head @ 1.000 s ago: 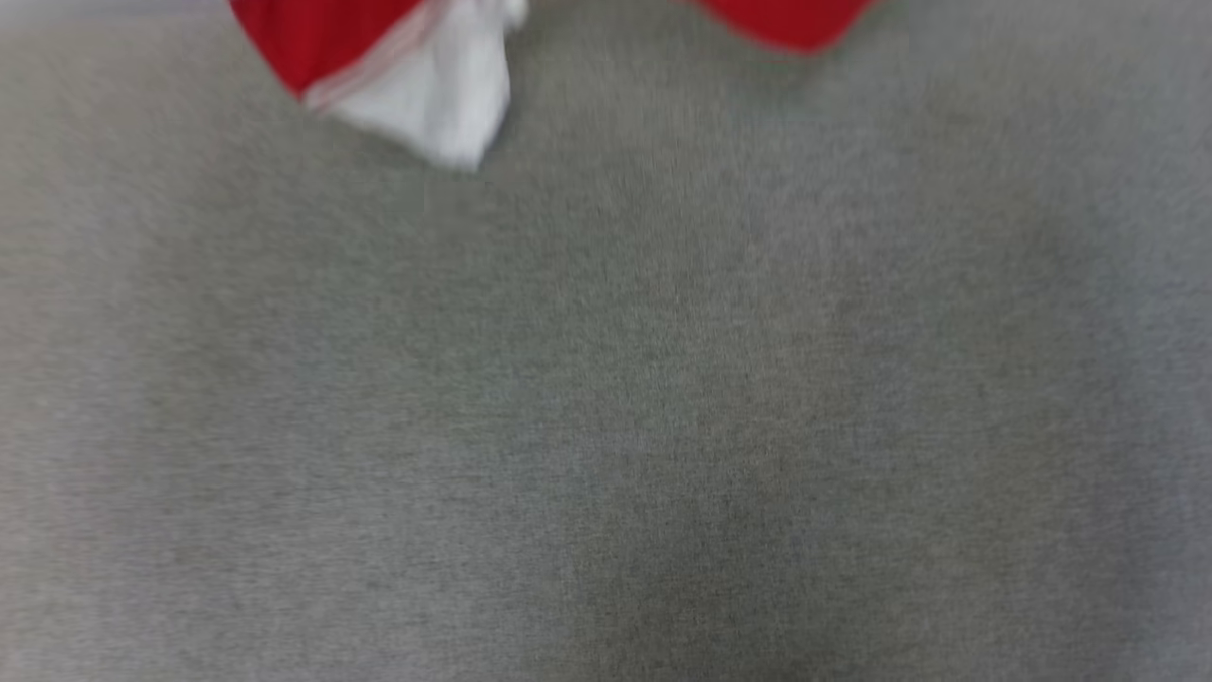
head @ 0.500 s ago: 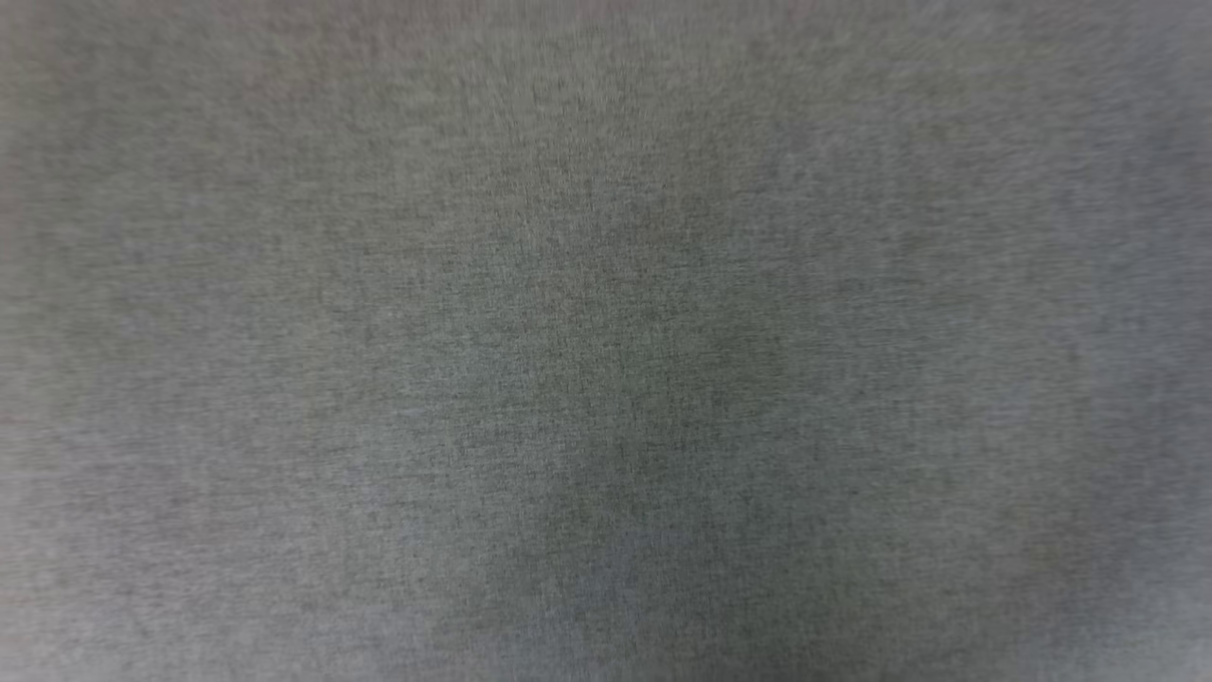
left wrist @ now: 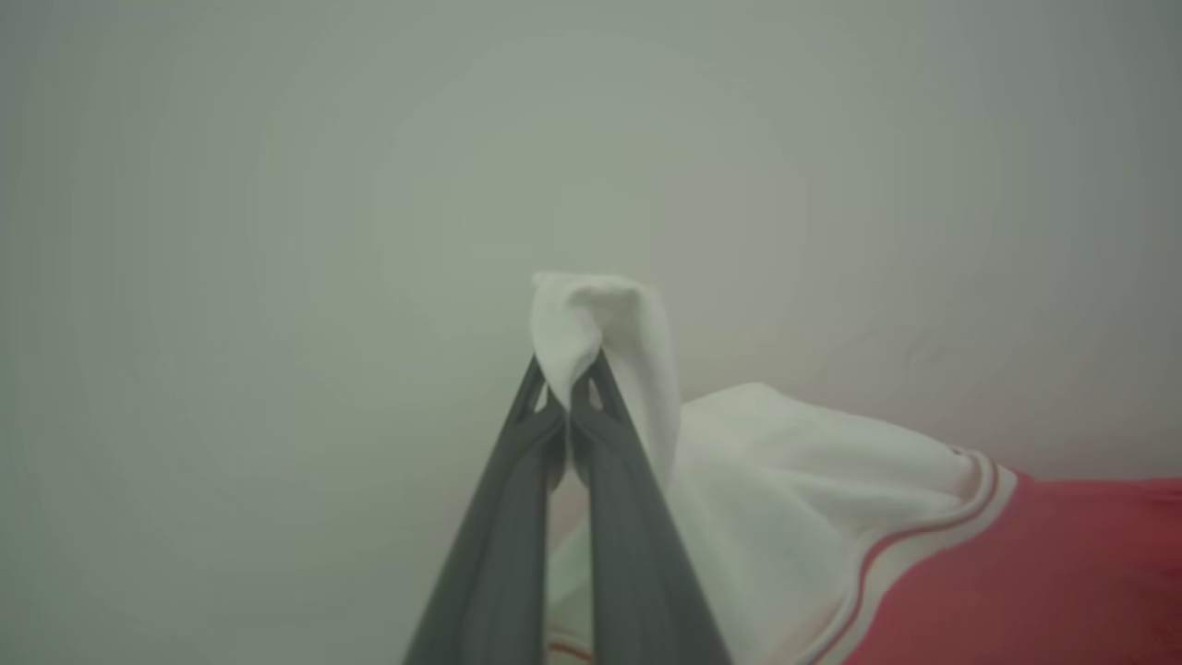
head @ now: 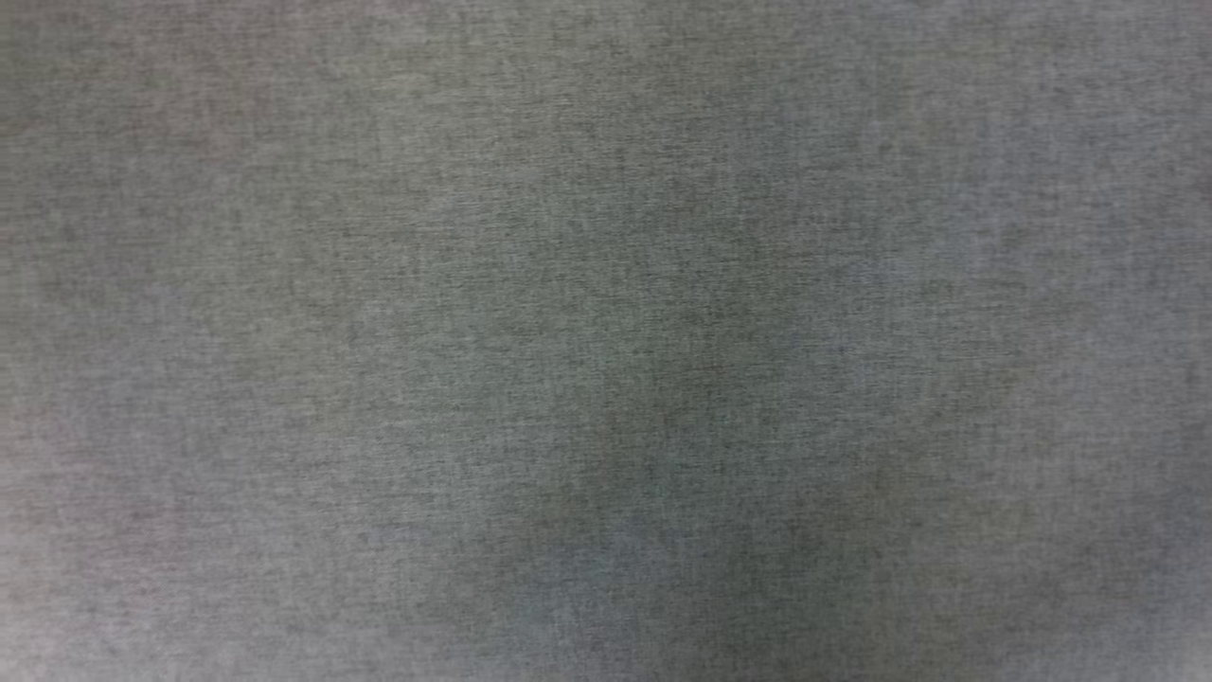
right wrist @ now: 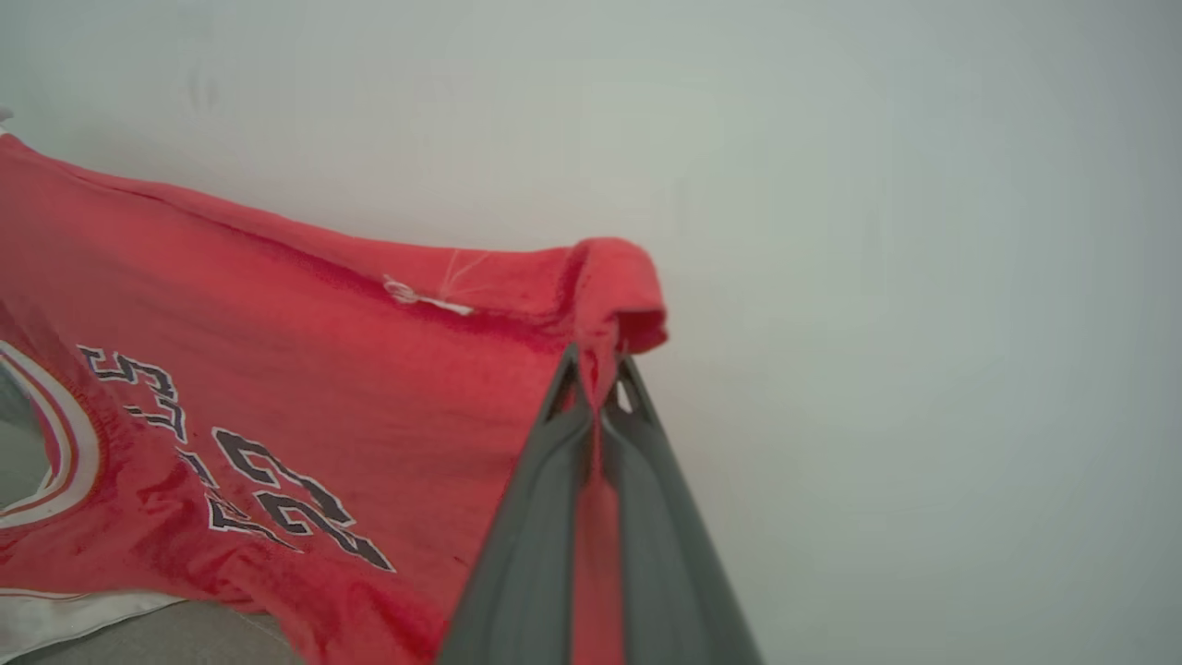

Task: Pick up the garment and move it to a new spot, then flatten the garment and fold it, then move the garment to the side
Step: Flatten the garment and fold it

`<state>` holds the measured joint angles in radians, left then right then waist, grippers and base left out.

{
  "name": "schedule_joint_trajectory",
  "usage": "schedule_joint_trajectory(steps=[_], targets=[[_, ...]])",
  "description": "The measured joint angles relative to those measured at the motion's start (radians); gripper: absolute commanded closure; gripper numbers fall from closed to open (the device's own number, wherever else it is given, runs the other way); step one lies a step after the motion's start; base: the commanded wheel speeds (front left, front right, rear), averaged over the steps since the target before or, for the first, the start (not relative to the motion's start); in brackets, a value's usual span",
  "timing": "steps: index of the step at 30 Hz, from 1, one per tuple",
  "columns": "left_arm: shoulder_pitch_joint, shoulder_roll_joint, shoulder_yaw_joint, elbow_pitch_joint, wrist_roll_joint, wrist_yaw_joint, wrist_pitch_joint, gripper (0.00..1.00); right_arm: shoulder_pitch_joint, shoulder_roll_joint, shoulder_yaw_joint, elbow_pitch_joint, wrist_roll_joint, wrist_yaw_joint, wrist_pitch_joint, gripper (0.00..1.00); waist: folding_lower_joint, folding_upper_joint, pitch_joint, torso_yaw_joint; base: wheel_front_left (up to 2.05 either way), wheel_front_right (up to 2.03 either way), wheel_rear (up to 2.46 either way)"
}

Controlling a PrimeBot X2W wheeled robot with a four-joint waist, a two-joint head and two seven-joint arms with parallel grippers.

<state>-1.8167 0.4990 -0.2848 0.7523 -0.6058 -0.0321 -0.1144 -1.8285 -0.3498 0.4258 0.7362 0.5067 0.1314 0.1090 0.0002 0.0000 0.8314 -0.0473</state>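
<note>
The garment is held up off the surface by both arms. In the left wrist view my left gripper is shut on a bunched tip of its white sleeve, and the red body trails off to the lower right past striped trim. In the right wrist view my right gripper is shut on a folded red edge of the garment. Its black white-edged lettering faces that camera, hanging to the lower left.
The head view looks down on a grey woven surface with a faint dark shadow low in the middle. Behind the lifted cloth in both wrist views is a plain pale wall. A strip of grey surface lies below the garment.
The whole head view has shifted, so the camera has moved. A second ago the red cloth and white sleeve hung at its top edge; they have since left the picture.
</note>
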Motion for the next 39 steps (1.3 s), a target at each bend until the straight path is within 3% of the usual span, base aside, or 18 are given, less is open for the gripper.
schedule_joint_trajectory(steps=[6, 12, 17, 24, 31, 39], targets=[[0.066, -0.036, 0.008, 0.089, -0.045, -0.047, -0.067, 1.0, 0.027, -0.022, 0.096, 0.054, 0.077, 0.0, -0.036, 1.0, -0.0001, 0.0, -0.022, 0.023, 0.0, 0.0, 0.0], [0.237, -0.067, 0.008, 0.156, -0.105, -0.086, -0.115, 1.0, 0.191, -0.053, 0.194, 0.072, 0.165, 0.0, -0.066, 1.0, -0.0001, 0.0, -0.108, 0.042, 0.0, 0.0, 0.0], [0.474, -0.077, 0.023, 0.149, -0.195, -0.097, -0.134, 1.0, 0.434, -0.061, 0.242, 0.052, 0.243, 0.0, -0.072, 1.0, -0.0002, 0.0, -0.219, 0.052, 0.0, 0.0, 0.0], [0.928, -0.041, 0.015, -0.002, -0.281, -0.096, -0.134, 1.0, 0.798, -0.085, 0.289, -0.002, 0.322, 0.0, -0.056, 1.0, -0.0003, 0.0, -0.427, 0.047, 0.0, 0.0, 0.0], [1.347, -0.018, 0.007, -0.236, -0.307, 0.032, -0.082, 1.0, 1.093, -0.123, 0.261, -0.084, 0.375, 0.001, -0.049, 1.0, -0.0005, 0.0, -0.6, 0.037, 0.0, 0.0, 0.0], [1.801, 0.038, 0.032, -0.629, -0.336, 0.269, -0.001, 1.0, 1.387, -0.162, 0.177, -0.22, 0.349, 0.001, -0.016, 1.0, -0.0007, 0.0, -0.737, 0.017, 0.0, 0.0, 0.0]])
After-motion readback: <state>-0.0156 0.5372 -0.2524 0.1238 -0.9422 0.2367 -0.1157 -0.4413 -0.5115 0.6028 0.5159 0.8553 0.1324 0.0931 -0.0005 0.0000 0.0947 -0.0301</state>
